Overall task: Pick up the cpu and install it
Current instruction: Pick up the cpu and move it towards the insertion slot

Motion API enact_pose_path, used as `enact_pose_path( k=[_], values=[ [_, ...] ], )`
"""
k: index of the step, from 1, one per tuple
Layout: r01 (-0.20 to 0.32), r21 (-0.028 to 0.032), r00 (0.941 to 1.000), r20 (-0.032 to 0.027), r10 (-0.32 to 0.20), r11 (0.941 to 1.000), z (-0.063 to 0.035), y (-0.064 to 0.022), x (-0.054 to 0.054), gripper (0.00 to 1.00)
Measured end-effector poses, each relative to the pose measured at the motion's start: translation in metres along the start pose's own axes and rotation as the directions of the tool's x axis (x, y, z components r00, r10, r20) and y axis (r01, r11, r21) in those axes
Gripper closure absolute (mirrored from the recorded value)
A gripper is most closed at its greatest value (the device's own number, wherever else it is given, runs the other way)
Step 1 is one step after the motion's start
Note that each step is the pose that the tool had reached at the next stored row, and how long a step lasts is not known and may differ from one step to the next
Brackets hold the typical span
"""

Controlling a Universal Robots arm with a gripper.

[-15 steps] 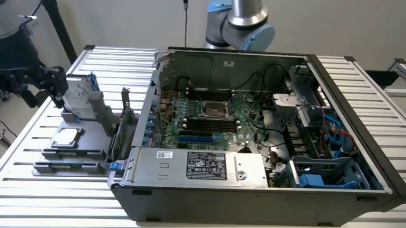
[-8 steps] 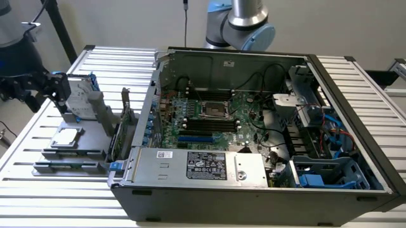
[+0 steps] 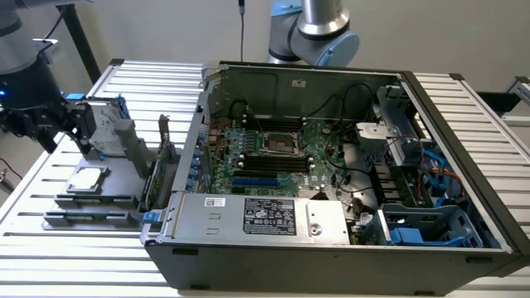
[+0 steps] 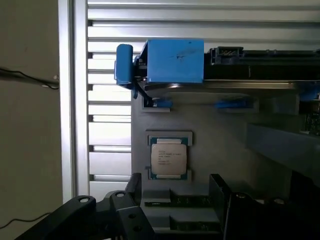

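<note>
Your tool (image 4: 176,186) is spread wide with nothing in it, hovering over the one small square silver-topped cpu (image 4: 169,158), flat in its grey holder (image 4: 215,145) on the slatted counter (image 3: 83,261), beside the open computer case (image 3: 331,261).

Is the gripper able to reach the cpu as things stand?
Probably yes: the open gripper hangs near and above the cpu, whose top lies bare on the grey holder; the hard drive stands apart.

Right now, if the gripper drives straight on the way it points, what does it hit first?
Likely the cpu in its grey holder; the open gripper points about at it. Depth is unclear, so maybe the holder's edge beside it.
</note>
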State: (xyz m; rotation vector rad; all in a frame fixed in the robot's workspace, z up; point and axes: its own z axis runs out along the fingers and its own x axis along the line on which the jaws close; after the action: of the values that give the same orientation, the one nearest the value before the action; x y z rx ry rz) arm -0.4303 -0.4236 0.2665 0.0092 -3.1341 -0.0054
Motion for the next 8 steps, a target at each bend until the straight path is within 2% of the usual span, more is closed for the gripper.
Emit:
enact_pose_path(
  k=[8],
  values=[
    [0.004, -0.0001, 1.0000, 0.0001, -0.004, 1.0000, 0.0146, 0.0000, 0.000, 0.35]
  ],
)
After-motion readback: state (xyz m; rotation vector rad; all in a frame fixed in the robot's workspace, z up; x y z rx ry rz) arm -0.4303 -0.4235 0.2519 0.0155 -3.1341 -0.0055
